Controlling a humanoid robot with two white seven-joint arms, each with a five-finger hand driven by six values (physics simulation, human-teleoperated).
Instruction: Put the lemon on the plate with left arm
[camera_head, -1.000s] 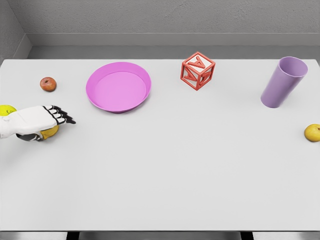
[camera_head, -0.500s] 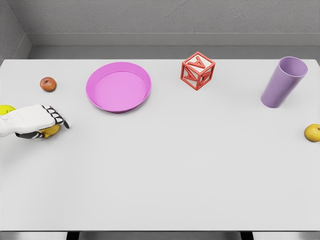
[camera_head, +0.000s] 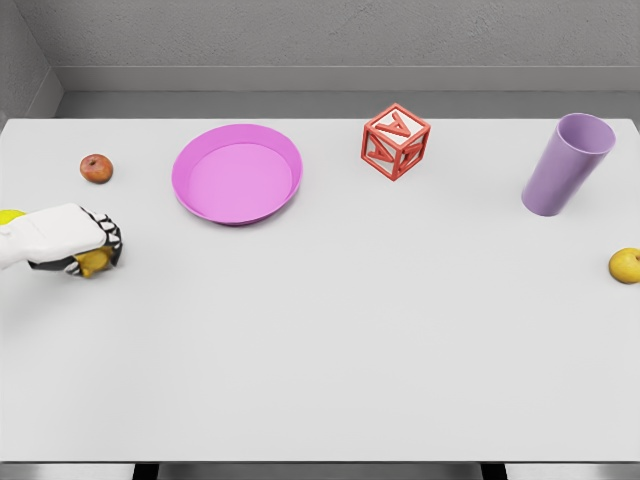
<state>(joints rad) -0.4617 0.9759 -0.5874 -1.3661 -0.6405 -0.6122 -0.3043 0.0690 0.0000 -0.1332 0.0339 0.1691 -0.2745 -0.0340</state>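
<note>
Lemon (camera_head: 93, 262) at the table's (camera_head: 330, 340) left edge now sits under the left hand (camera_head: 68, 240), whose outstretched fingers have just curled closed around it, so lifting toward the plate (camera_head: 237, 175) looks next.

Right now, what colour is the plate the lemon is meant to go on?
Pink-magenta; the plate shows clearly in the head view.

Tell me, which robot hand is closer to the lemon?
Left. The left hand has its fingers curled around the lemon at the table's left edge. The right hand isn't in view.
</note>
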